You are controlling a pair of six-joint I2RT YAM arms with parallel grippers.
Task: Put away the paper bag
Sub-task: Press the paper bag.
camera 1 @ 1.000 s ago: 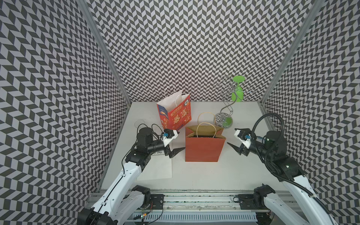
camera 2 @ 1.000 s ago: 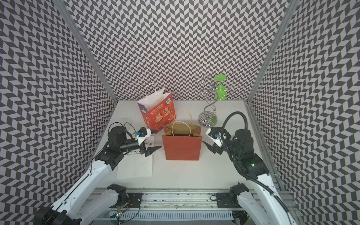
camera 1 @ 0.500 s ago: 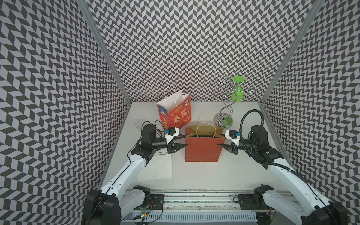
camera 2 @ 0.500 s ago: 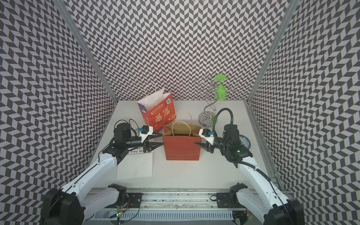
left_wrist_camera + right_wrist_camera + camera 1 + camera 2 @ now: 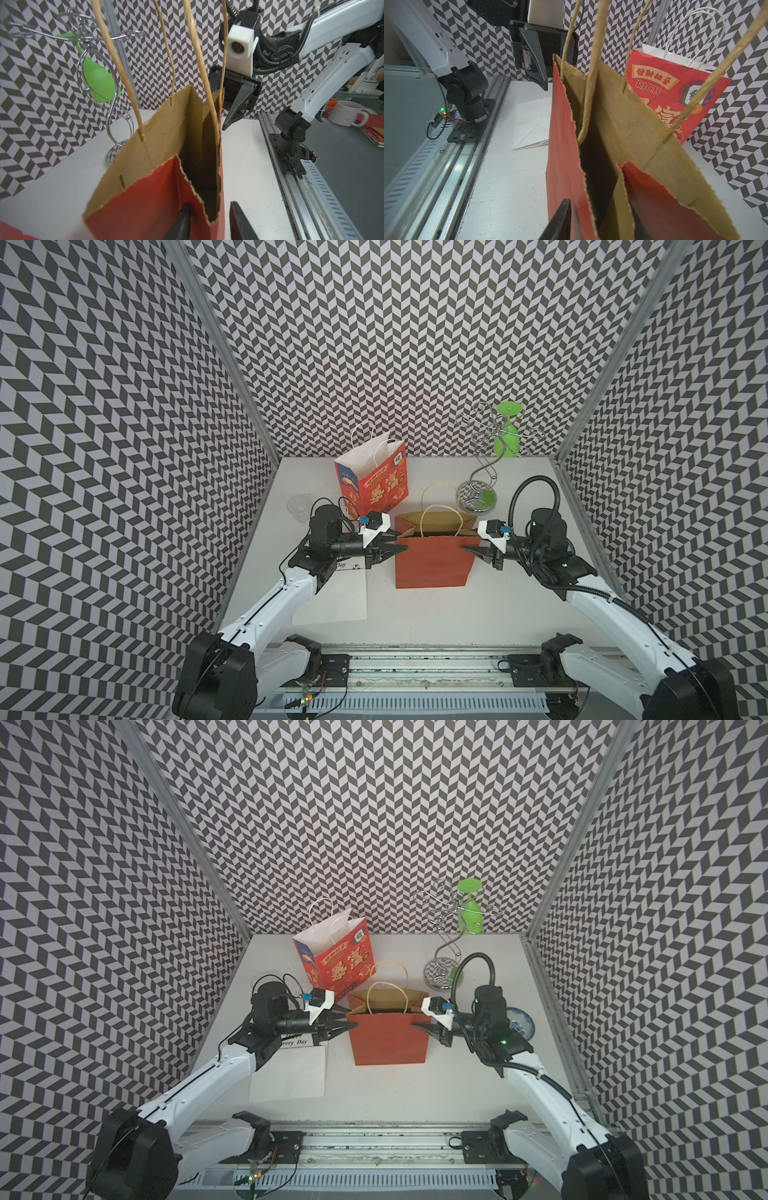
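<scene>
The paper bag [image 5: 432, 564] [image 5: 388, 1040] is red outside and brown inside. It stands upright and open at mid-table, its tan twine handles up. My left gripper [image 5: 401, 543] [image 5: 353, 1022] is at the top of its left side. In the left wrist view that gripper [image 5: 210, 204] straddles the bag's [image 5: 145, 197] front corner. One finger presses the red side fold, the other stands just off the front face. My right gripper [image 5: 464, 548] [image 5: 415, 1026] mirrors it on the right side. Its jaws [image 5: 600, 209] straddle that corner of the bag [image 5: 664, 207], whose walls are still apart.
A printed red and white gift bag [image 5: 372, 481] stands behind the paper bag. A wire stand [image 5: 478, 489] holding a green glass [image 5: 507, 439] is at the back right. Also here: a clear cup [image 5: 298, 506], a flat white bag [image 5: 332, 593] and a blue dish [image 5: 519, 1023].
Both arms have swung inward from wide of the bag to its two sides. Both pairs of jaws have narrowed around the bag's top corners.
</scene>
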